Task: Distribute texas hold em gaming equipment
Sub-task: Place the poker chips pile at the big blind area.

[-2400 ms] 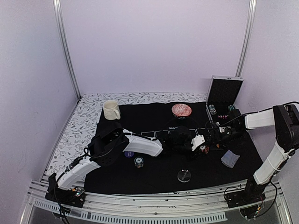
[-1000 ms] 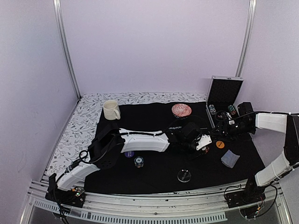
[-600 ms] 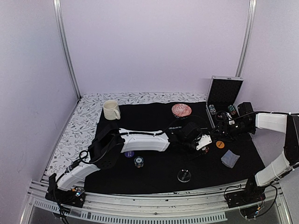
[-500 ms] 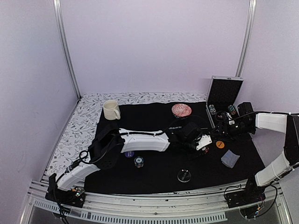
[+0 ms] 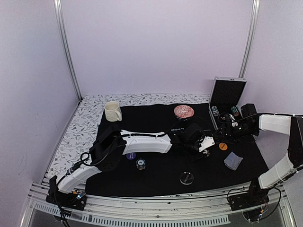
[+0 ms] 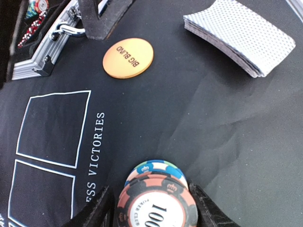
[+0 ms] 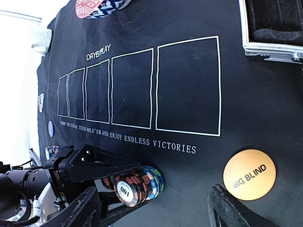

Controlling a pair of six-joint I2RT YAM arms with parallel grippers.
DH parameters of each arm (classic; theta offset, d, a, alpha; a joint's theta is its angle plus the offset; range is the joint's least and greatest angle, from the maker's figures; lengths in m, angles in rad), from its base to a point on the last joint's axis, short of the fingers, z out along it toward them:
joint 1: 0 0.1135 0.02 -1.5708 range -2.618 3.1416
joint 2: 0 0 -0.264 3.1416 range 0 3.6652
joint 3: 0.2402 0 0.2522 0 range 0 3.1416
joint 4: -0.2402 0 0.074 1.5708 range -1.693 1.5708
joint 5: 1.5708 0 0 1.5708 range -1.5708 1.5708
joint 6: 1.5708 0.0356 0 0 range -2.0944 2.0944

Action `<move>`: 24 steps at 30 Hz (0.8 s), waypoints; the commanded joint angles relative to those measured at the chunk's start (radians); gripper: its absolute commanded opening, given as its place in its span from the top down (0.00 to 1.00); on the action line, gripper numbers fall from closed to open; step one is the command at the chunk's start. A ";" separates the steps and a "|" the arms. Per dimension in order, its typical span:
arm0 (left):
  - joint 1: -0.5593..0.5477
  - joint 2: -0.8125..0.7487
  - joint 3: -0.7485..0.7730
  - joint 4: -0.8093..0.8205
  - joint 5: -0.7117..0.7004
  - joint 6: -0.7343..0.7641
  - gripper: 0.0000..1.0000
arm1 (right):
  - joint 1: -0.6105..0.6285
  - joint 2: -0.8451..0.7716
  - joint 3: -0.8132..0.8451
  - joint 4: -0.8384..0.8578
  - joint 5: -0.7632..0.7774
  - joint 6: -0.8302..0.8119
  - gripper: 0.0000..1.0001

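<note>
Right now your left gripper sits low at the bottom edge of the left wrist view, its two fingers bracketing a stack of striped poker chips that stands on the black mat. The fingers look very close to the stack on both sides, but you cannot tell from these views whether they are clamping it or have let go.

Your right gripper hangs with its fingers spread wide and the same chip stack low between them in the right wrist view, with the orange BIG BLIND disc off to the side.

Further out, the deck of cards lies at the right of the top view as one undealt pile. A purple disc and a smaller chip stack sit left of centre, and a clear disc lies near the lower middle.

By my judgement you are partway through:
- The discs and two chip stacks are out on the mat
- More chips remain in the open case at the upper right
- The printed boxes hold no cards yet
</note>
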 commanded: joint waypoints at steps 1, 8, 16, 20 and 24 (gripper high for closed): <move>-0.003 0.051 -0.011 -0.123 -0.006 0.028 0.44 | -0.003 -0.024 0.016 -0.016 0.005 -0.012 0.20; -0.004 -0.002 -0.017 -0.094 0.019 0.022 0.21 | -0.003 -0.048 0.035 -0.027 0.012 -0.022 0.19; -0.002 -0.141 -0.106 -0.031 0.082 0.023 0.05 | -0.004 -0.145 0.156 -0.048 0.116 -0.068 0.01; 0.001 -0.225 -0.184 -0.012 0.124 0.021 0.03 | -0.004 -0.205 0.233 -0.036 0.217 -0.092 0.01; 0.010 -0.341 -0.307 0.054 0.167 0.014 0.02 | -0.008 -0.231 0.306 -0.014 0.246 -0.094 0.01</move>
